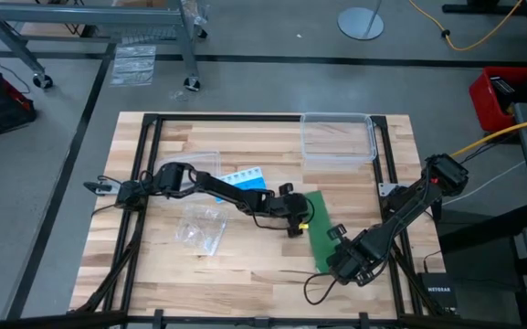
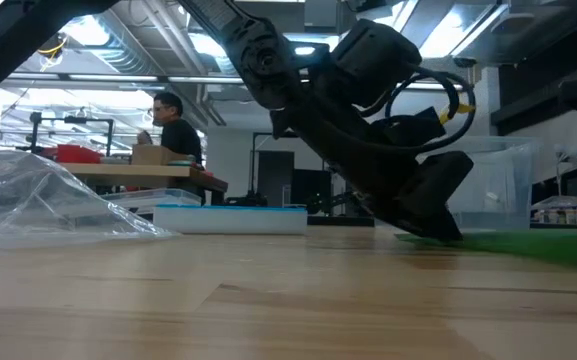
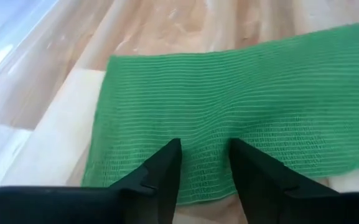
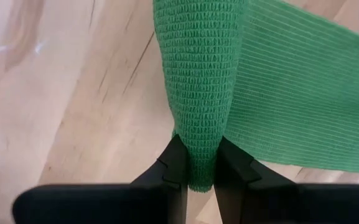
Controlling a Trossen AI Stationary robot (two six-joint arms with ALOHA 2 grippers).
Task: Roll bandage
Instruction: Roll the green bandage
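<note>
While both arms meet over the wooden table (image 1: 245,265), we see a clear rectangular plastic box (image 1: 338,137) at one o'clock, apparently with nothing inside, and a crumpled clear plastic bag (image 1: 199,227) at eight o'clock, beside a blue and white pill organizer (image 1: 246,176). At four o'clock lies the long green ribbed-knit fabric bandage (image 1: 320,238), mostly flat. Our left gripper (image 3: 204,163) rests on one end of it, fingers parted, holding nothing. Our right gripper (image 4: 198,163) pinches the other end, lifted into a fold.
</note>
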